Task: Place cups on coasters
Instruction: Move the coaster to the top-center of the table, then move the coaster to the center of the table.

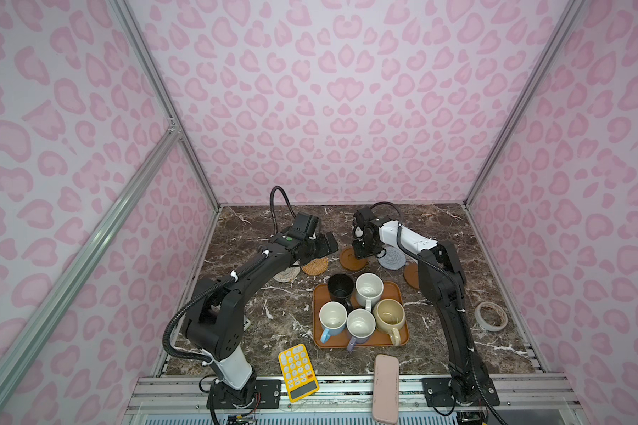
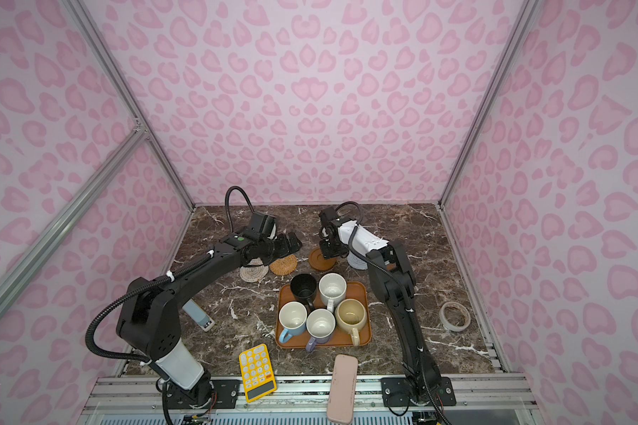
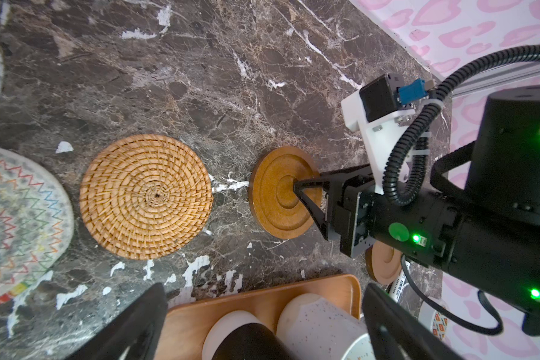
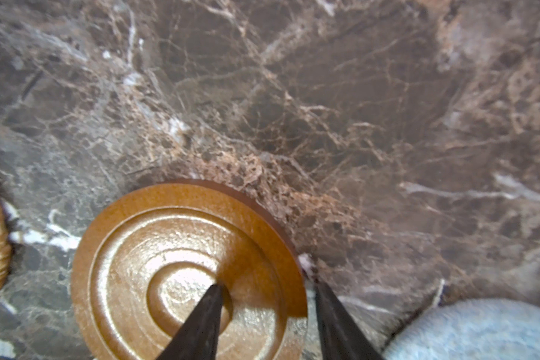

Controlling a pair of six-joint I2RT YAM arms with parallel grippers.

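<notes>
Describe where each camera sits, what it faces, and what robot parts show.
Top views: high overhead, looking down and forward on tray, left arm, right arm.
Left wrist: on left arm, facing rattan coaster; left gripper, right gripper show.
Right wrist: just above wooden coaster; own fingertips show.
Shared: both wrist views see that wooden coaster.

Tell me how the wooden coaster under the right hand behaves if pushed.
The wooden coaster looks rigid and glossy, so it would probably slide on the marble table rather than bend. Flat and low, it seems unlikely to tip or roll. The right hand straddles its rim; lifted there, it should stay stiff.
</notes>
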